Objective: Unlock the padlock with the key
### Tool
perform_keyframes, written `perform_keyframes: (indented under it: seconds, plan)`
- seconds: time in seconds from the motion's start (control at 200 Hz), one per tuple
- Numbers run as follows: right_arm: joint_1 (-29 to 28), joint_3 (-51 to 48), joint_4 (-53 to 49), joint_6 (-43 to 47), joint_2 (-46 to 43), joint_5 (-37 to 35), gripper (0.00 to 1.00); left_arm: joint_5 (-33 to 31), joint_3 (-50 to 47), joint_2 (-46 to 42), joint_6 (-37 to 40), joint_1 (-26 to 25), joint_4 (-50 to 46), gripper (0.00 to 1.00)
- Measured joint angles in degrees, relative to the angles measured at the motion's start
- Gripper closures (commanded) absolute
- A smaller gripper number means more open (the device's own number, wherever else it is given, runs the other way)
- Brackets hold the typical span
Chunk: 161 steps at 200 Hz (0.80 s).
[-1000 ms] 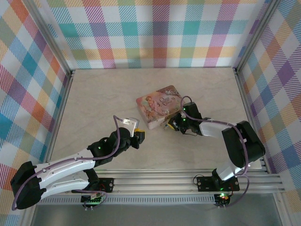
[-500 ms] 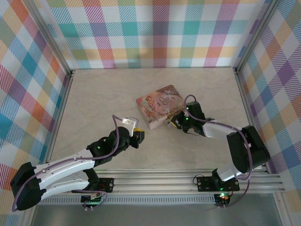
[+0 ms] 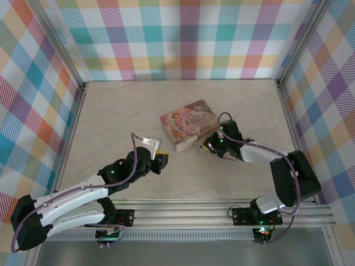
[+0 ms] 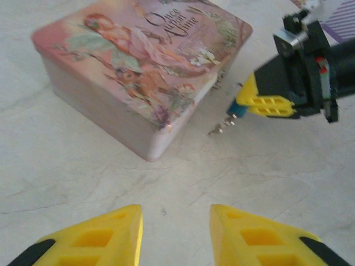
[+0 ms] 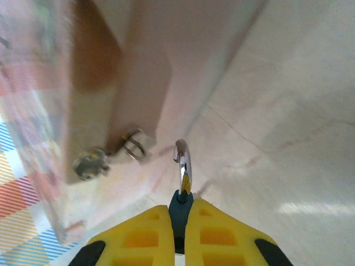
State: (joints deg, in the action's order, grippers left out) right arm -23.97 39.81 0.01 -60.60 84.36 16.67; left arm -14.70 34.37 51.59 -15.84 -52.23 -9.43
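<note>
Padlock (image 5: 181, 191) in right tool (image 5: 177, 217), pink tin (image 4: 144, 66) close beside.

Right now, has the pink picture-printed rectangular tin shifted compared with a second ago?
No. The pink tin lies at the same spot and angle relative to the table's far edge.

Tin (image 4: 144, 61): pink, the lid printed with a pastel picture and script lettering.
Padlock (image 5: 178, 204), just beside the tin: teal-blue body, shiny silver shackle (image 5: 182, 158).
Small metal pieces (image 5: 89, 163) against the tin: silvery.
Right gripper (image 5: 177, 213): yellow fingers (image 5: 219, 235), black behind.
Left gripper (image 4: 175, 219): the same yellow with black ends.
Table (image 3: 122, 111) under the tin: pale beige with faint marble veining.
Walls (image 3: 183, 33) beyond the tin: pastel plaid in teal, pink, orange, purple and yellow on white.
</note>
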Motion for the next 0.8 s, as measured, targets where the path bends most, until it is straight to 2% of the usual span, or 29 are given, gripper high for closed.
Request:
perform_keyframes:
  seconds: [0.165,0.245,0.375,0.475,0.595,0.805]
  plan:
    - [-1.4,2.2,-10.0,6.8,-5.9,1.2,1.0,-2.5,8.5,-0.2,0.4,4.2,-10.4,0.3]
    - [-3.5,3.2,-14.4,9.4,-10.4,0.7,1.0,-2.4,13.8,1.3,0.7,6.5,-16.0,0.13]
    - [-9.9,7.4,-19.1,12.3,-11.9,-1.9,1.0,-4.4,22.9,6.1,0.3,10.2,-25.0,0.0]
    - [-15.4,12.1,-19.8,13.6,-7.6,-3.6,1.0,-6.2,24.4,6.4,-0.6,12.9,-29.7,0.0]
    - [-20.5,20.8,-20.8,15.9,2.6,-4.7,1.0,-7.0,23.5,3.4,-2.6,15.9,-34.1,0.0]
    - [-25.3,40.8,-22.3,20.8,20.6,-5.0,1.0,-8.3,20.6,-3.1,-5.1,17.2,-37.9,0.0]
